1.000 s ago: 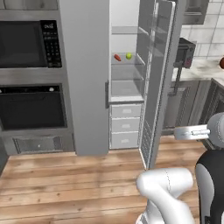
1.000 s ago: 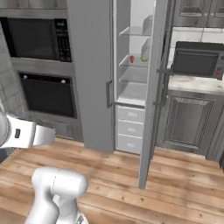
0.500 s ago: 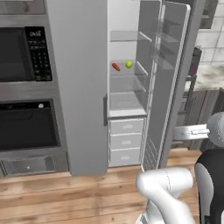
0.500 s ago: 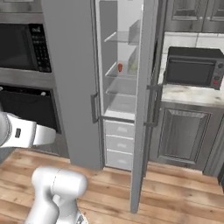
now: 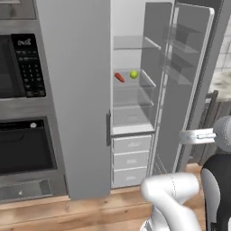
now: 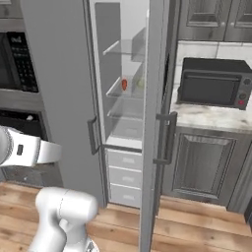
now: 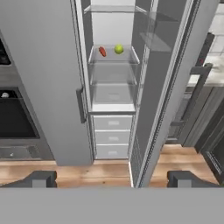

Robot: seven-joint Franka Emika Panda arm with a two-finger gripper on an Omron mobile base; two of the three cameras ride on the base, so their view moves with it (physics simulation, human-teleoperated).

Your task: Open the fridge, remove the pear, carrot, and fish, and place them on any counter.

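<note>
Fridge (image 6: 59, 88) stands with its right door (image 6: 152, 123) swung open — a small red item (image 6: 124, 84) on a clear shelf; black microwave (image 6: 214, 82) on the marble counter (image 6: 209, 117).

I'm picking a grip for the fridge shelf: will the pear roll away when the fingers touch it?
Probably. The pear looks round and sits loose on a smooth clear shelf, so a nudge could roll it. It seems small and firm, so open fingers should span it.

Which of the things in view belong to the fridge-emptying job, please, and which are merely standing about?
Job: fridge, right door open; pear; small red item beside it, carrot or fish, unclear; counter; open gripper.

Bystanders: built-in ovens; countertop microwave; wood floor.
</note>
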